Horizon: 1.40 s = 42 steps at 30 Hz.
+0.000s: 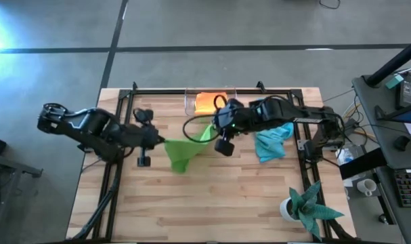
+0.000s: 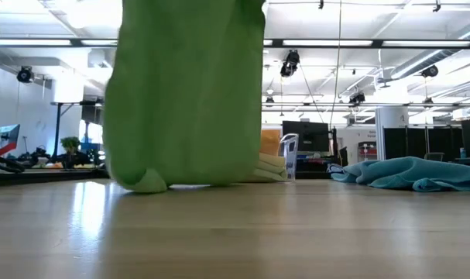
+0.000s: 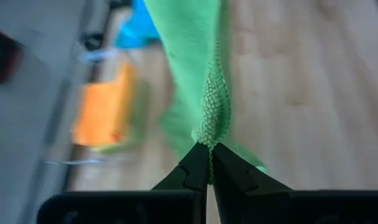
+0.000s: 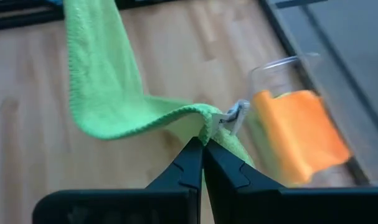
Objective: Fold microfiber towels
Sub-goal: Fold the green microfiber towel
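Fingers of our left gripper (image 3: 210, 163) and right gripper (image 4: 201, 155) each pinch 1 corner of the lime green towel (image 1: 185, 153) hanging above the table (image 1: 212, 210), where only the high view shows 1 light blue towel (image 1: 271, 143), 1 orange towel (image 1: 206, 102) and 1 plant (image 1: 307, 205) together.

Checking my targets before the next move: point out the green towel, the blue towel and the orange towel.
green towel (image 1: 181, 154), high view, its hanging middle.
blue towel (image 1: 271, 144), high view, the middle of the heap.
orange towel (image 1: 206, 102), high view, its top face in the clear bin.
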{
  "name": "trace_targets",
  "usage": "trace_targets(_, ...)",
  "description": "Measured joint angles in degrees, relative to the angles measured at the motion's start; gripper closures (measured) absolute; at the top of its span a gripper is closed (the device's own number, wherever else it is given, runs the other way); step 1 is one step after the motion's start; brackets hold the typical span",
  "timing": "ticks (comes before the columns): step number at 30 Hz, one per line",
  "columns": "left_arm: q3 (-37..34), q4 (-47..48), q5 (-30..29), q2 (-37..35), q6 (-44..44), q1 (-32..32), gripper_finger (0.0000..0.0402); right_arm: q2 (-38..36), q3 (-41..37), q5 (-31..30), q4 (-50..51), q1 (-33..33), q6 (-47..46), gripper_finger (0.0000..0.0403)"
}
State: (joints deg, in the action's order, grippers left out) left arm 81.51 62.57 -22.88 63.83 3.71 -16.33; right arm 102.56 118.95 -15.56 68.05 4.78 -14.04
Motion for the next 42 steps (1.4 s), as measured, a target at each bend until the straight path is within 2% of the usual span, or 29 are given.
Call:
trace_targets(4, 2.28, 0.03, -4.99, -0.02, -6.98, 2.9, 0.0402, 0.02, 1.61, -5.59, 0.21, -1.26, 0.98, 0.0394)
trace_targets(8, 4.04, -0.03, -7.49, -0.02, -13.23, 6.67, 0.0402, 0.02, 2.24, -14.11, 0.34, -2.57, 2.13, 0.0394)
trace_targets(14, 4.75, -0.04, -10.68, 0.0, -21.24, 12.95, 0.0402, 0.03, 2.5, -21.78, 0.13, -3.58, 4.12, 0.0394)
trace_targets(19, 4.77, -0.47, -11.53, -0.02, -26.53, 17.08, 0.0402, 0.02, 2.5, -23.63, -0.17, -3.67, 5.6, 0.0394)
trace_targets(24, 5.92, -1.2, -11.75, 0.0, -26.6, 18.12, 0.0402, -0.2, 3.19, -23.62, -0.9, -3.2, 6.1, 0.0394)
trace_targets(26, 6.77, -1.14, -9.81, 0.0, -26.54, 17.98, 0.0402, -0.33, 4.3, -23.64, -0.94, -2.54, 6.1, 0.0394)
trace_targets(30, 8.25, -0.48, 0.0, -0.02, -21.95, 17.73, 0.0402, -0.37, 6.67, -23.49, -0.83, -1.0, 5.3, 0.0394)
trace_targets(33, 8.37, 0.87, 4.62, 0.0, -19.42, 17.72, 0.0402, -0.37, 8.42, -21.45, 0.09, 0.0, 3.06, 0.0394)
trace_targets(37, 8.31, 3.36, 8.98, 0.05, -13.11, 17.73, 0.0402, -0.42, 10.04, -20.04, 3.0, 1.39, -1.06, 0.0394)
trace_targets(42, 8.24, 5.62, 10.11, 0.75, -4.67, 17.74, 0.0402, -0.39, 10.24, -19.97, 6.05, 2.86, -5.83, 0.0394)
